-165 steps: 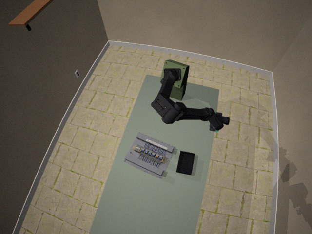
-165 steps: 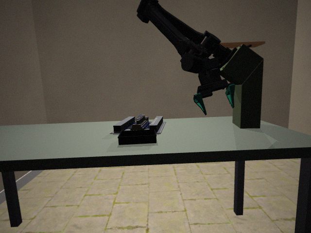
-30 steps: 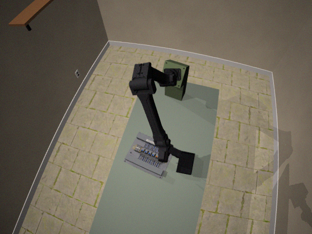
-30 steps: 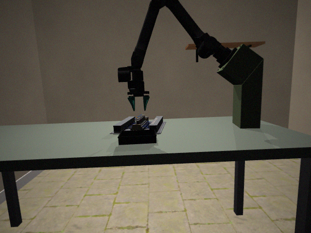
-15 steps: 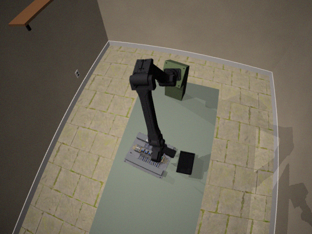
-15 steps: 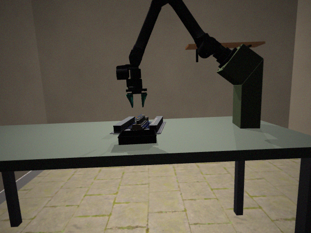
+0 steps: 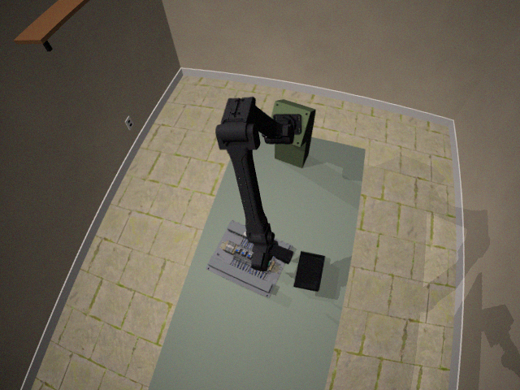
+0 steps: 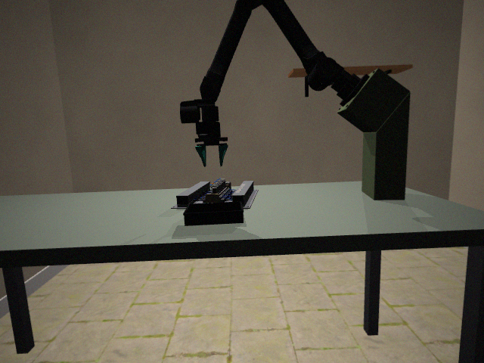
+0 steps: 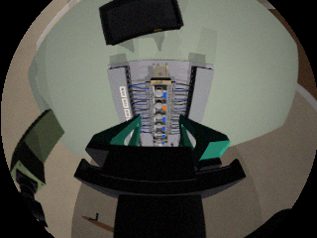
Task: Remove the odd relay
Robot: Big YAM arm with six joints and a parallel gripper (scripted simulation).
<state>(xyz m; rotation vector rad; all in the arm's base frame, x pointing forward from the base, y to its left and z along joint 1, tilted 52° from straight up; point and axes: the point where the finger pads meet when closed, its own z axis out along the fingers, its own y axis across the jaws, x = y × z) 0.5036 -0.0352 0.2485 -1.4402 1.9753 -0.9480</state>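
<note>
Tray [image 7: 309, 271] [image 8: 213, 218] [image 9: 141, 21]: blk, matt, plastic-lkg.

The robot's arm [image 7: 249, 184] [image 8: 231, 47] is matte black with chunky rounded joints and smooth long links; its tapered fingers [image 8: 222, 153] are green.

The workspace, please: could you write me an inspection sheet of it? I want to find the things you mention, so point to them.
Surface: pale green bench top [image 7: 252, 335] [image 8: 117, 218] [image 9: 248, 99].
Job's things: orange-button relay [image 9: 164, 108] seated in the row, other visible buttons blue; black tray [image 7: 309, 270] [image 8: 213, 217] [image 9: 141, 21] open side up, beside the panel.
Clutter: nothing seen.
Gripper [image 8: 212, 165] [image 9: 159, 118]: open, above the relay row.
Cables: blue wires [image 9: 139, 89] along the row.
Surroundings: wooden shelf [image 7: 54, 20] [image 8: 398, 69], wall outlet [image 7: 128, 122], stone-tiled floor [image 7: 184, 167] [image 8: 234, 305].
</note>
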